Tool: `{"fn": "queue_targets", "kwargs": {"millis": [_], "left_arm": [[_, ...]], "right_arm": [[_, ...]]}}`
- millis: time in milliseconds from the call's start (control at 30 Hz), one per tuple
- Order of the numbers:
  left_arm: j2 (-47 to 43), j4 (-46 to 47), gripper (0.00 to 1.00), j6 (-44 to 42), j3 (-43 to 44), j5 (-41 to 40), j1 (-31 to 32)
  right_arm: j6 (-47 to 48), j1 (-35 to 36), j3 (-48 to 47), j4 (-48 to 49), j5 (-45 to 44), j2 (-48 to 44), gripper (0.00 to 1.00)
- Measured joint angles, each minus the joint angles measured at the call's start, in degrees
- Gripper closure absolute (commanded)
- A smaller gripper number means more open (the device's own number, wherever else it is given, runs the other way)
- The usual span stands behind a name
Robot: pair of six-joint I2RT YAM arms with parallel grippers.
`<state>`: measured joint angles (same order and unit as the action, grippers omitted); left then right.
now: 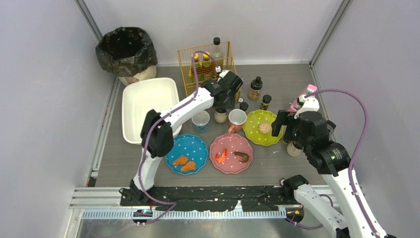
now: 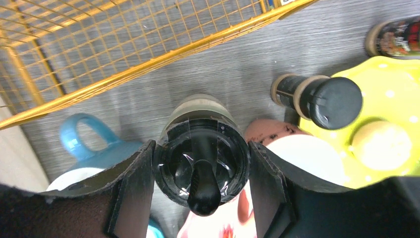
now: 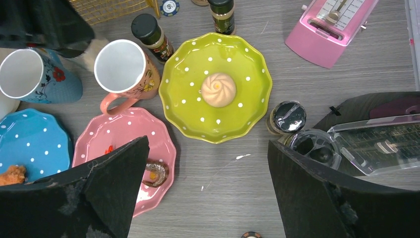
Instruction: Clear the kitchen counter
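I see bright, even light from above, with soft shadows on the tabletop point(image 1: 277, 171). Small glare sits on the black cap point(image 2: 200, 158).

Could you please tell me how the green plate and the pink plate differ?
The green plate holds one pale round bun; the pink plate holds an orange-red piece and a brown piece. The green plate lies farther back and right of the pink plate. Both are white-dotted with scalloped rims.
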<state>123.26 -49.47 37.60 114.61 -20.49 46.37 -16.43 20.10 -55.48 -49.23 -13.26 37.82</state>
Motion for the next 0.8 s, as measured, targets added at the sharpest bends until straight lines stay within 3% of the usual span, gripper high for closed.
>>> {"fn": "queue_targets", "kwargs": {"millis": [300, 500, 800], "left_arm": [[-10.14, -5.25, 1.00, -6.43, 6.82, 3.08, -2.82], [-11.93, -5.75, 1.00, -10.34, 15.21, 4.79, -9.64], [-10.45, -2.82, 1.00, -13.64, 15.58, 4.96, -18.97]], "right_arm": [[0.46, 0.00, 0.00, -0.09, -0.92, 1.49, 0.05], [0.59, 0.00, -0.02, -0.07, -1.25, 2.60, 0.05], [0.61, 0.00, -0.63, -0.02, -2.34, 3.98, 0.05]]}}
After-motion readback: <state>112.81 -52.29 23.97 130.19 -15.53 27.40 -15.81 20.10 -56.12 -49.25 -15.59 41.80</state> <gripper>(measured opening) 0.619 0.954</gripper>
